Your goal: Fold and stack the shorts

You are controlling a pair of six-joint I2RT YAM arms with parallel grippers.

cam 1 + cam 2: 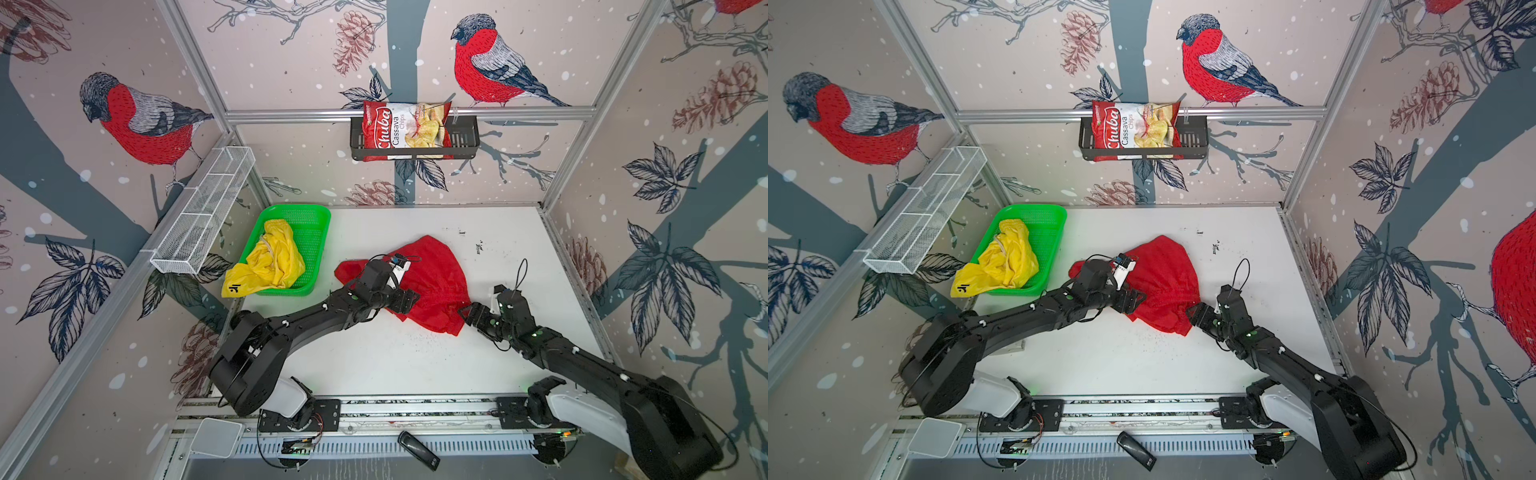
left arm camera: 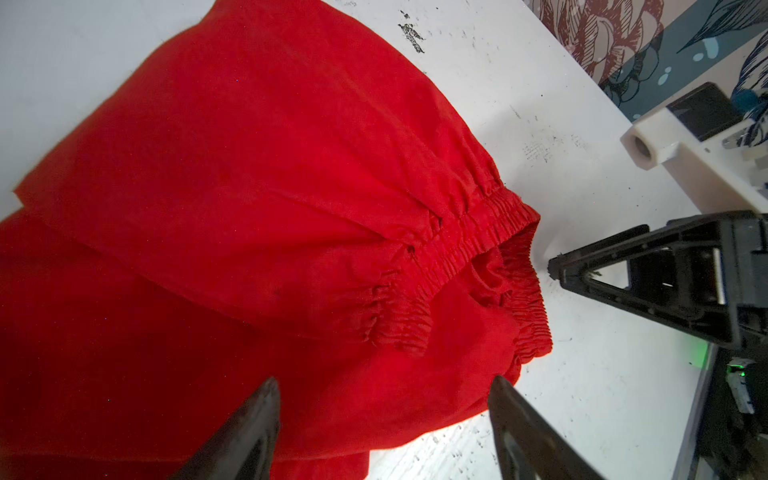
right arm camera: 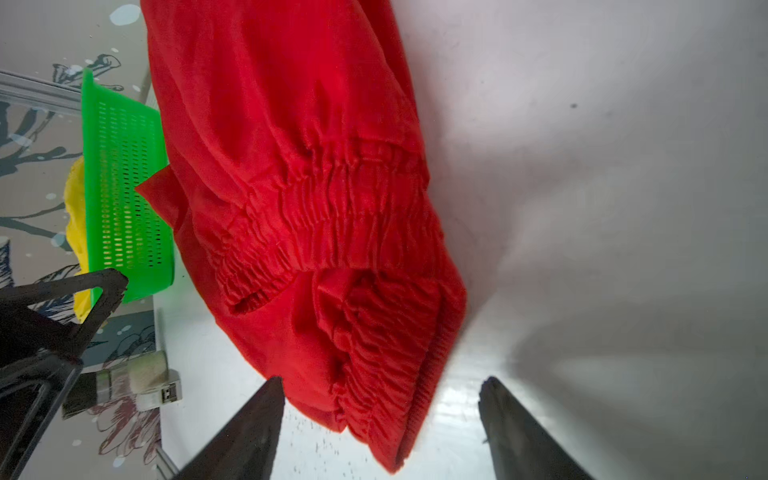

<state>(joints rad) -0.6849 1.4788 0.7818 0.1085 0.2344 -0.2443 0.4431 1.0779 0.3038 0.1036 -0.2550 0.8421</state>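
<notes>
Nearest the arm bases, the white tabletop (image 1: pixel 395 365) is bare apart from dark specks. Just beyond that stretch lie the plain red cloth shorts (image 1: pixel 434 274), flat on the table near its middle, with a gripper at each near corner. The left gripper (image 2: pixel 384 386) hovers over the near left part of the cloth; its jaws stand wide and pinch nothing, the fabric lying loose beneath them. The right gripper (image 3: pixel 380 386) sits at the near right corner, jaws equally wide. The edge of the gathered elastic waistband (image 3: pixel 332 208) reaches in between them, but they are not closed on it.

The red pair seems to be doubled over once, one layer lying over another and the waistband bunched into two rows. It is loose and skewed rather than a tidy packet, so I judge the first fold as made at best and in need of squaring or another fold.

Farther back on the left, the bright yellow cloth shorts (image 1: pixel 272 262) lie crumpled in the green perforated plastic basket (image 1: pixel 318 224), one leg with a small black mark (image 1: pixel 235 288) spilling over its near rim. That pair looks untouched, so unfolding, folding and stacking it are all left to do.

On the back wall a red bag of cassava chips (image 1: pixel 399 129) stands in a black wire shelf (image 1: pixel 467 139)
</notes>
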